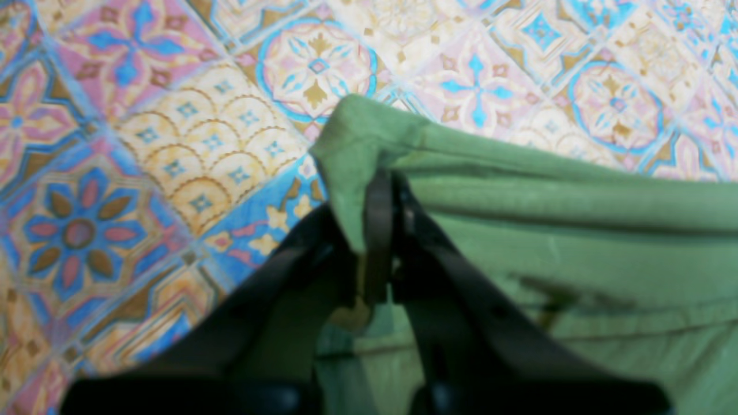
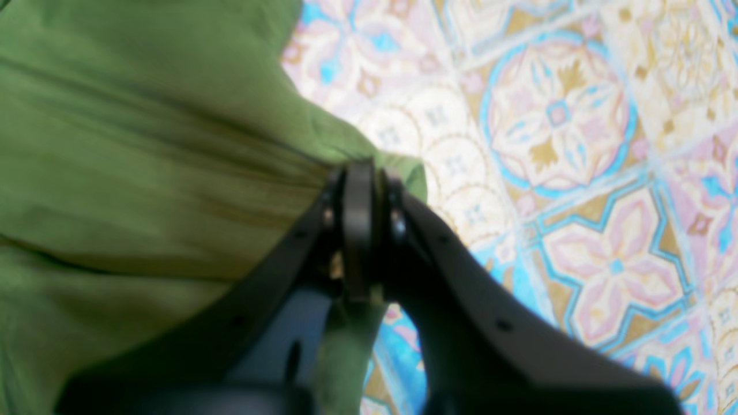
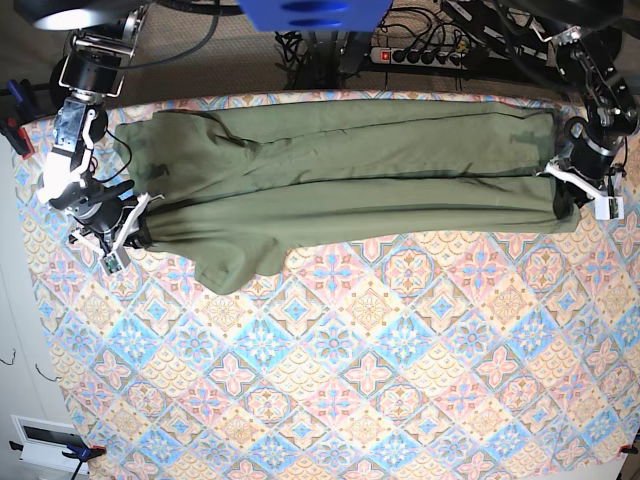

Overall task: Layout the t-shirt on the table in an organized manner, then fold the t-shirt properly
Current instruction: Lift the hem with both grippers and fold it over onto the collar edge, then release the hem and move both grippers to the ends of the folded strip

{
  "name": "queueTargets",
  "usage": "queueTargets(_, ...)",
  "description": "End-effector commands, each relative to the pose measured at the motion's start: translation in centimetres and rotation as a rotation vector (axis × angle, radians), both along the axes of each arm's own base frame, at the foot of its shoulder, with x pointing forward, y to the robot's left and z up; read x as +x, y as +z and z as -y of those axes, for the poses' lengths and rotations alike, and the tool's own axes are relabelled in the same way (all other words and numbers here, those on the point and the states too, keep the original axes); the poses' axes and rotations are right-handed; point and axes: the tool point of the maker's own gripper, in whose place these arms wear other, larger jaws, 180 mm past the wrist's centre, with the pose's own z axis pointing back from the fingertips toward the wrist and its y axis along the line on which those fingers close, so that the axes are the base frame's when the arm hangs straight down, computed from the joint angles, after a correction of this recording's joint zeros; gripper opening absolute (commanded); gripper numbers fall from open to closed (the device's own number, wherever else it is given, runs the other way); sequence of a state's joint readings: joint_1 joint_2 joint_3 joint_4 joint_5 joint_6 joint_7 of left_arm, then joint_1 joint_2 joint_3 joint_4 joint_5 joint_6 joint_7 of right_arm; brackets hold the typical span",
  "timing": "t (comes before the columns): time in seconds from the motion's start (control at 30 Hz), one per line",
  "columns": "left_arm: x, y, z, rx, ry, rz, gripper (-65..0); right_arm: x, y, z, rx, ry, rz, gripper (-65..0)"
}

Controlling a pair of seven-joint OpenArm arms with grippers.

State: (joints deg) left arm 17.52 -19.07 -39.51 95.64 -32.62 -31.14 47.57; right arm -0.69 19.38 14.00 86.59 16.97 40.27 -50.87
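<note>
The olive-green t-shirt (image 3: 350, 180) is stretched in a long band across the far part of the table (image 3: 350, 380), with a loose flap hanging toward the front at the left. At the shirt's right end my left gripper (image 3: 568, 198) is shut on a bunched fabric edge. The left wrist view shows its jaws (image 1: 380, 190) pinching a fold of the t-shirt (image 1: 576, 259) above the table (image 1: 173, 144). At the left end my right gripper (image 3: 138, 225) is shut on the fabric too. In the right wrist view its jaws (image 2: 360, 173) clamp the t-shirt (image 2: 144, 144) over the table (image 2: 576, 173).
A power strip (image 3: 420, 52) and cables lie behind the table's far edge. Clamps (image 3: 12, 110) hold the cloth at the left edge. A white box (image 3: 45, 440) sits beyond the front left corner. Patterned cloth fills the front half.
</note>
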Motion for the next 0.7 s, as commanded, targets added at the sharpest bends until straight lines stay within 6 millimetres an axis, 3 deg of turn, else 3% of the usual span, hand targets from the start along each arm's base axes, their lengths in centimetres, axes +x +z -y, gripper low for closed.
queueTargets(0.0,0.2,1.7,-0.4,0.017,-0.008,0.047,-65.0,0.7,1.3,0.9,-0.017,-0.006,0.039,-64.3)
queueTargets(0.1,-0.8,1.8,0.6,-0.008,-0.053,0.05,-65.0,0.6,1.3,0.9,-0.017,-0.006,0.038,-64.3)
queueTargets(0.43,-3.3,0.9,1.1,-0.006,-0.125,-0.007,-65.0,0.2,0.8,0.9,-0.017,-0.006,0.024,-64.3)
queueTargets(0.67,-4.4,0.6,0.0,0.035,-0.136,-0.051,-65.0,0.0,0.6,0.7,-0.018,0.0,0.018,-64.3)
